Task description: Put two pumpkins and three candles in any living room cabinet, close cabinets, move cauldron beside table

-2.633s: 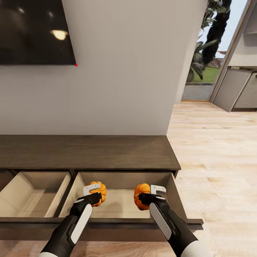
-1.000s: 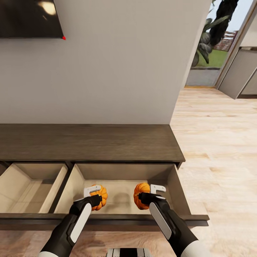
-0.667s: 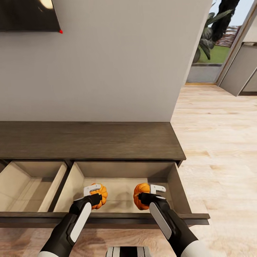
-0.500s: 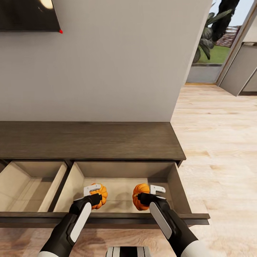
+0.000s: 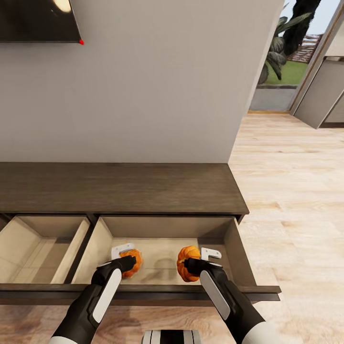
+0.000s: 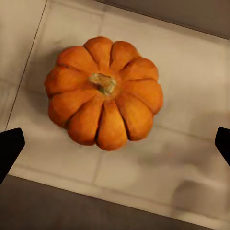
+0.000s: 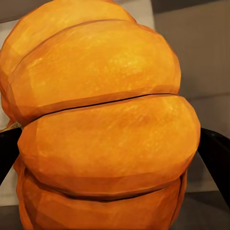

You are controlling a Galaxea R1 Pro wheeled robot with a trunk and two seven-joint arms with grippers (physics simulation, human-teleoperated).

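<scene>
The dark-brown cabinet (image 5: 119, 188) stands along the wall with two pull-out fronts open. One orange pumpkin (image 5: 134, 261) (image 6: 103, 91) lies stem-up on the pale floor of the right drawer (image 5: 230, 246). My left gripper (image 5: 125, 256) (image 6: 116, 146) hangs just above it, open, with its fingertips (image 6: 9, 148) wide of the pumpkin on either side. Over the same drawer my right gripper (image 5: 199, 260) (image 7: 112, 153) is shut on the other pumpkin (image 5: 186, 263) (image 7: 105, 120), holding it above the drawer floor. The candles, cauldron and table are out of view.
The left drawer (image 5: 48, 248) also stands open with a beige inside. A dark TV screen (image 5: 33, 19) hangs on the wall above. Light wood floor (image 5: 291, 191) runs to the right toward a doorway with plants (image 5: 282, 52). My base (image 5: 169, 337) shows at the lower edge.
My left gripper has opened and its pumpkin has dropped onto the drawer floor. The right gripper still holds its pumpkin. Earlier, the camera moved closer and tilted down over the drawers.
</scene>
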